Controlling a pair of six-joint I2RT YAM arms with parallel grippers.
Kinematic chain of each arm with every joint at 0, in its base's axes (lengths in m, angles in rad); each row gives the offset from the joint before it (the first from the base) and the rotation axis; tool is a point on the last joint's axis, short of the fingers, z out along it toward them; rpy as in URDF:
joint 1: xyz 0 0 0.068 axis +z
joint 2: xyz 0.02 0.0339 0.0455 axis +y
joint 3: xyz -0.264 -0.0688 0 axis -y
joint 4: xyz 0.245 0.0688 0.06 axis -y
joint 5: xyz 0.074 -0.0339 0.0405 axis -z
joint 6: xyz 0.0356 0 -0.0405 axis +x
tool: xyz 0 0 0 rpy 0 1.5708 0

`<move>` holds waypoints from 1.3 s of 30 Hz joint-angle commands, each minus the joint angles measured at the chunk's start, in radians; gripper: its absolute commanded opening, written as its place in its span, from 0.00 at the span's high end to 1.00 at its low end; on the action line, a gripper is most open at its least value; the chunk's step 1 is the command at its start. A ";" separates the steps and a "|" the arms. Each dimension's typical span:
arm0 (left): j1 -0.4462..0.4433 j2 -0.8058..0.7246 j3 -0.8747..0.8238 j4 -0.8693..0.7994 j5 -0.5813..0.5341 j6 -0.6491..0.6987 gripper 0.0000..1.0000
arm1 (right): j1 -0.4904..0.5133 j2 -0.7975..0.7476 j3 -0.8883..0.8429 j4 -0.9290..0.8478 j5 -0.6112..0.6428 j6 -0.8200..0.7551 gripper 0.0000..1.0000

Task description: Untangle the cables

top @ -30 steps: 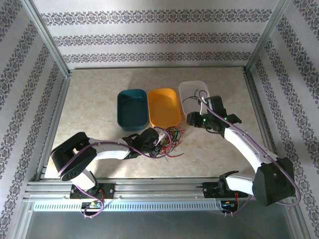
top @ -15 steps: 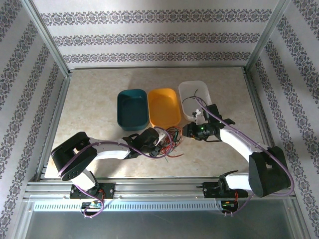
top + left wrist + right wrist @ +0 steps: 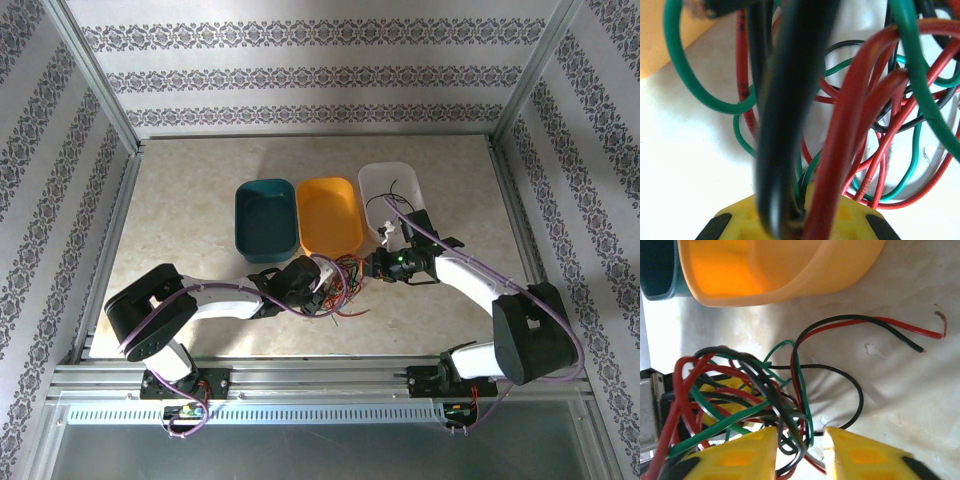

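The cables point(image 3: 342, 280) lie tangled on the table point(image 3: 180, 220) just off the orange bin point(image 3: 332, 212), on its arm-side edge. The left gripper point(image 3: 320, 285) is clamped on black and red strands. The right gripper point(image 3: 372, 266) has its jaws narrowly apart around strands; I cannot tell whether it grips them. The orange bin is empty, as is the teal bin point(image 3: 265, 218) to its left. The clear bin point(image 3: 405, 178) to its right holds a black cable point(image 3: 385, 198). Open tabletop lies behind and left of the bins.

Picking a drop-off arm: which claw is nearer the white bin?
Right. The right claw sits just off the near-left corner of the white bin. The left claw is farther left, across the cables, on the near side of the orange bin.
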 commanded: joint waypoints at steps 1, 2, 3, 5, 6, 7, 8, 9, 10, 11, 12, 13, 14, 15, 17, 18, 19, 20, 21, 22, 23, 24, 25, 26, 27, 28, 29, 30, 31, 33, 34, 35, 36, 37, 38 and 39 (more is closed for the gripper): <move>-0.012 0.022 -0.001 -0.022 0.028 0.010 1.00 | -0.005 0.000 0.014 0.013 0.038 -0.005 0.95; -0.012 0.023 -0.002 -0.021 0.028 0.010 1.00 | -0.011 -0.012 0.009 0.009 0.060 0.002 0.98; -0.012 0.023 -0.001 -0.022 0.028 0.010 1.00 | -0.019 -0.031 0.004 0.004 0.090 0.011 1.00; -0.012 0.023 -0.004 -0.019 0.029 0.009 1.00 | -0.031 -0.080 -0.009 -0.002 0.153 0.031 1.00; -0.012 0.023 -0.006 -0.017 0.030 0.010 1.00 | -0.032 -0.108 -0.014 -0.008 0.200 0.044 1.00; -0.012 0.024 -0.006 -0.018 0.031 0.010 1.00 | -0.032 -0.143 -0.015 -0.022 0.256 0.055 1.00; -0.012 0.024 -0.006 -0.019 0.031 0.010 1.00 | -0.034 -0.170 -0.014 -0.040 0.313 0.065 1.00; -0.012 0.025 -0.007 -0.019 0.031 0.010 1.00 | -0.033 -0.201 -0.009 -0.065 0.377 0.073 1.00; -0.012 0.026 -0.007 -0.019 0.031 0.010 1.00 | -0.033 -0.232 -0.004 -0.092 0.448 0.079 1.00; -0.012 0.027 -0.007 -0.019 0.032 0.010 1.00 | -0.035 -0.261 0.001 -0.119 0.513 0.088 1.00; -0.012 0.028 -0.006 -0.020 0.032 0.008 1.00 | -0.038 -0.293 0.006 -0.146 0.579 0.093 1.00; -0.012 0.028 -0.007 -0.019 0.034 0.008 1.00 | -0.039 -0.326 0.011 -0.172 0.649 0.098 1.00; -0.012 0.027 -0.007 -0.019 0.034 0.008 1.00 | -0.042 -0.351 0.014 -0.188 0.698 0.101 1.00; -0.012 0.029 -0.007 -0.019 0.034 0.008 1.00 | -0.047 -0.388 0.017 -0.202 0.751 0.105 1.00; -0.012 0.029 -0.009 -0.019 0.034 0.008 1.00 | -0.065 -0.447 0.025 -0.223 0.823 0.108 1.00; -0.012 0.029 -0.008 -0.020 0.034 0.008 1.00 | -0.076 -0.476 0.036 -0.235 0.852 0.107 1.00; -0.012 0.029 -0.008 -0.020 0.034 0.008 1.00 | -0.089 -0.504 0.046 -0.247 0.889 0.102 1.00; -0.011 0.029 -0.007 -0.021 0.035 0.008 1.00 | -0.100 -0.527 0.056 -0.255 0.919 0.098 1.00; -0.012 0.029 -0.008 -0.021 0.034 0.008 1.00 | -0.113 -0.551 0.068 -0.262 0.952 0.089 1.00; -0.011 0.029 -0.007 -0.021 0.034 0.008 1.00 | -0.125 -0.573 0.082 -0.270 0.981 0.081 1.00; -0.012 0.029 -0.007 -0.022 0.034 0.008 1.00 | -0.136 -0.588 0.094 -0.276 1.002 0.075 1.00; -0.012 0.029 -0.007 -0.022 0.034 0.008 1.00 | -0.151 -0.604 0.109 -0.279 1.019 0.062 1.00; -0.012 0.029 -0.008 -0.021 0.034 0.007 1.00 | -0.162 -0.618 0.124 -0.283 1.040 0.053 1.00; -0.012 0.029 -0.008 -0.023 0.034 0.008 1.00 | -0.169 -0.629 0.139 -0.285 1.055 0.042 1.00; -0.012 0.028 -0.009 -0.023 0.034 0.008 1.00 | -0.180 -0.641 0.156 -0.285 1.069 0.028 1.00; -0.012 0.027 -0.011 -0.023 0.034 0.008 1.00 | -0.187 -0.653 0.174 -0.287 1.089 0.018 1.00; -0.012 0.026 -0.010 -0.023 0.034 0.008 1.00 | -0.194 -0.664 0.190 -0.286 1.103 0.007 1.00; -0.012 0.026 -0.010 -0.023 0.033 0.007 1.00 | -0.203 -0.673 0.209 -0.285 1.121 -0.006 1.00; -0.012 0.024 -0.012 -0.023 0.034 0.007 1.00 | -0.212 -0.685 0.227 -0.285 1.137 -0.018 1.00; -0.012 0.024 -0.014 -0.022 0.033 0.006 1.00 | -0.229 -0.703 0.260 -0.282 1.166 -0.037 1.00; -0.012 0.024 -0.014 -0.022 0.033 0.006 1.00 | -0.237 -0.714 0.275 -0.280 1.180 -0.043 1.00; -0.012 0.024 -0.015 -0.022 0.034 0.006 1.00 | -0.245 -0.721 0.288 -0.275 1.193 -0.048 1.00; -0.012 0.024 -0.013 -0.022 0.034 0.007 1.00 | -0.250 -0.731 0.306 -0.272 1.209 -0.052 1.00; -0.012 0.024 -0.013 -0.022 0.035 0.007 1.00 | -0.255 -0.738 0.320 -0.265 1.221 -0.056 1.00; -0.012 0.025 -0.013 -0.022 0.035 0.007 1.00 | -0.258 -0.743 0.333 -0.258 1.229 -0.063 1.00; -0.012 0.026 -0.012 -0.023 0.035 0.007 1.00 | -0.260 -0.749 0.349 -0.247 1.239 -0.075 1.00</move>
